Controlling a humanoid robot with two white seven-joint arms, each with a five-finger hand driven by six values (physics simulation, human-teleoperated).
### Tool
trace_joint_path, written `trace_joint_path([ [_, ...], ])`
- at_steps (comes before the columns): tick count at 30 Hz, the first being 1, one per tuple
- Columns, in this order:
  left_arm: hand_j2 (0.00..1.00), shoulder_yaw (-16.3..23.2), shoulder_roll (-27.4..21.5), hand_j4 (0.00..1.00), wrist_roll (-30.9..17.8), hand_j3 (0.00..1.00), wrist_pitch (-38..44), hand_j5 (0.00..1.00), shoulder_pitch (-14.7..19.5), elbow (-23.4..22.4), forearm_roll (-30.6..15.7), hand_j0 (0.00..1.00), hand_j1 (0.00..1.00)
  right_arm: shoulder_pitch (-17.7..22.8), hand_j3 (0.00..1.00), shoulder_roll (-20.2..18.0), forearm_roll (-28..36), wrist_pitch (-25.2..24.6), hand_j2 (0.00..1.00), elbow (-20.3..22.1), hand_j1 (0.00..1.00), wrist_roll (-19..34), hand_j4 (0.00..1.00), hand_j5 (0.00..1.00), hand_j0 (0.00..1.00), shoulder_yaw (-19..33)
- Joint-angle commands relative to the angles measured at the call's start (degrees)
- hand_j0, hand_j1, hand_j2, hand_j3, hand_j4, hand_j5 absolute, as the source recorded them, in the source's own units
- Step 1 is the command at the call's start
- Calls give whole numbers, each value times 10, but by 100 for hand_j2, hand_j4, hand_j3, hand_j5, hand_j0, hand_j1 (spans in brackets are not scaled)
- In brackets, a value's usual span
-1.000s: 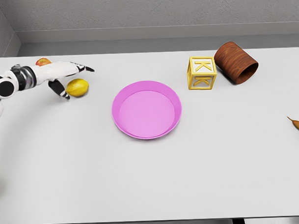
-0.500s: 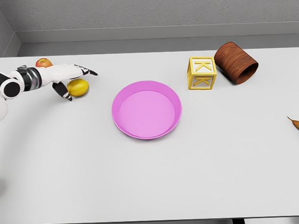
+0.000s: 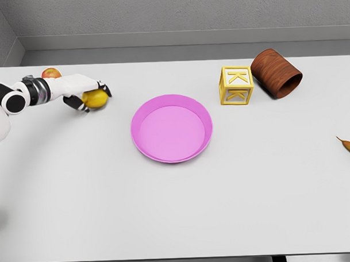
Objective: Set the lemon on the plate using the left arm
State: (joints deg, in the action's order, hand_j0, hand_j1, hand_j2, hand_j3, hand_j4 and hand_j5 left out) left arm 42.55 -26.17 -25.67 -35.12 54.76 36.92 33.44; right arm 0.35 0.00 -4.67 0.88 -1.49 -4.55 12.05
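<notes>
My left hand sits at the upper left of the frame, fingers curled round the lemon, which looks to rest on the table well left of the pink plate. To do this well I should firm the grip so the round fruit cannot squirt out, lift it straight up, carry it right, and clear the plate's rim before letting go over its middle

**Even, soft light; sharp render**

Bright, diffuse light falls from above on the matte white table. Faint soft shadows sit beneath the round pink plate and the brown wooden cylinder. No glare, blur or edge distortion.
</notes>
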Motion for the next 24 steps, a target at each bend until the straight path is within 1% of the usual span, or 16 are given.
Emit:
trace_joint_path([
  [1,52,-2,0,52,0,52,1,52,0,0,-4,52,52,0,100,0,0,0,100,0,100,1,100,100,100,0],
  [2,46,-2,0,46,0,46,1,46,0,0,-4,46,46,0,100,0,0,0,100,0,100,1,100,100,100,0],
  [3,45,-2,0,45,0,45,1,45,0,0,-4,45,45,0,100,0,0,0,100,0,100,0,100,100,100,0],
  [11,45,-7,-5,45,1,45,1,45,1,1,-6,45,45,0,100,0,0,0,100,0,100,0,100,100,100,0],
  [18,45,-12,-5,45,1,45,1,45,10,2,-8,45,45,0,100,0,0,0,100,0,100,0,100,100,100,0],
  [20,45,-13,-5,45,1,45,1,45,17,18,-9,45,45,0,100,0,0,0,100,0,100,1,100,100,100,0],
  [24,45,-13,-2,45,1,45,1,45,17,18,-9,45,45,0,100,0,0,0,100,0,100,0,100,100,100,0],
])
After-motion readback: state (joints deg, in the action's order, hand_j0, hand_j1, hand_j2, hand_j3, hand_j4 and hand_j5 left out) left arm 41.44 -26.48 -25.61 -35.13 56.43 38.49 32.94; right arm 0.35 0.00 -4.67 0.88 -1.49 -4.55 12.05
